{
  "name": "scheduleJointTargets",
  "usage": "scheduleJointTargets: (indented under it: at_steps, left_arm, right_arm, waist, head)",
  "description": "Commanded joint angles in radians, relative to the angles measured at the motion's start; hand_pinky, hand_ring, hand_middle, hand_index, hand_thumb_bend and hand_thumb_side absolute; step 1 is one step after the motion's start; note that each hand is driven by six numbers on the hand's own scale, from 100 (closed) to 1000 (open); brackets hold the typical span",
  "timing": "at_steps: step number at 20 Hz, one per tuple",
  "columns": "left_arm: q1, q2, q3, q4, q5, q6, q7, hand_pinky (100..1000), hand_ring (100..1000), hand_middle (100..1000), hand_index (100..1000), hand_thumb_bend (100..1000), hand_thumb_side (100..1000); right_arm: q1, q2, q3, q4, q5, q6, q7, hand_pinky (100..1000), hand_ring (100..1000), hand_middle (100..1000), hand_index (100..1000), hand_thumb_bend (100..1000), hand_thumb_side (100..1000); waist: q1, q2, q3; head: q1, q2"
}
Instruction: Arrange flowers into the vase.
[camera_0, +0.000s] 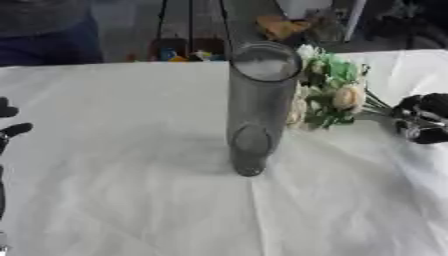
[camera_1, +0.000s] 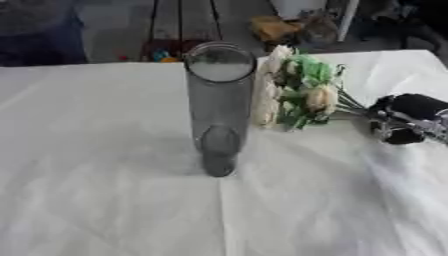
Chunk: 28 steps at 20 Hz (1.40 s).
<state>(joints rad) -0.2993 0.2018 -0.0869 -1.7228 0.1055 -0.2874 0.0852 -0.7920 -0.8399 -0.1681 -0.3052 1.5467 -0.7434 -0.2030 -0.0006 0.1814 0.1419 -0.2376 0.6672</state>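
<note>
Two head cameras, side by side, both looking down and forward at a table (camera_0: 131, 200) with a white cloth — same moment, nearly the same picture. Both sit close above the near edge; the cloth fills the lower part, the floor and clutter beyond the far edge fill the top strip. Shared: the upright vase (camera_0: 255, 105) mid-table, the flowers (camera_1: 297, 92) just right of it, the right hand (camera_1: 407, 120) at the right edge. The vase sits right of centre in the left eye, left of centre in the right eye. Only the left eye catches the left hand (camera_0: 10, 127) at its left edge.
</note>
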Motion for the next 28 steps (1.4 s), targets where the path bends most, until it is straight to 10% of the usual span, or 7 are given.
scheduleJointTargets:
  at_steps: [1, 3, 4, 5, 12, 28]
  left_arm:
    - [-0.007, 0.014, 0.007, -0.011, 0.004, -0.002, -0.004, 713, 928, 641, 791, 984, 774]
    - [-0.007, 0.014, 0.007, -0.011, 0.004, -0.002, -0.004, 713, 928, 641, 791, 984, 774]
    - [-0.006, 0.013, 0.008, -0.011, 0.004, -0.002, -0.004, 713, 928, 642, 791, 984, 774]
    - [-0.006, 0.013, 0.008, -0.011, 0.004, -0.002, -0.003, 713, 928, 642, 791, 984, 775]
    - [-0.006, 0.012, 0.009, -0.01, 0.005, -0.002, -0.003, 713, 929, 642, 791, 985, 775]
    - [-0.007, 0.011, 0.011, -0.01, 0.005, -0.002, -0.002, 712, 929, 643, 791, 984, 776]
  right_arm:
    - [0.002, -0.019, -0.005, -0.007, 0.018, 0.026, 0.008, 345, 521, 692, 835, 455, 543]
    - [0.003, -0.018, -0.006, -0.009, 0.02, 0.03, 0.006, 345, 521, 692, 835, 455, 543]
    - [0.0, -0.019, -0.01, -0.012, 0.017, 0.034, 0.002, 113, 399, 559, 752, 457, 438]
    - [0.001, -0.019, -0.019, -0.019, 0.01, 0.044, -0.007, 100, 377, 537, 734, 457, 435]
    - [0.007, -0.009, -0.024, -0.033, -0.021, 0.108, -0.094, 100, 218, 290, 477, 442, 379]
    - [0.028, 0.003, -0.011, 0.004, -0.111, 0.181, -0.279, 100, 100, 100, 283, 224, 206]
  waist:
    - [0.002, -0.013, -0.004]
    - [0.002, -0.013, -0.004]
    - [0.003, -0.014, -0.005]
    - [0.003, -0.014, -0.005]
    - [0.003, -0.014, -0.004]
    - [0.004, -0.013, -0.001]
  head:
    - [0.0, 0.004]
    - [0.0, 0.004]
    - [0.001, 0.004]
    - [0.001, 0.004]
    - [0.0, 0.002]
    - [0.001, 0.0]
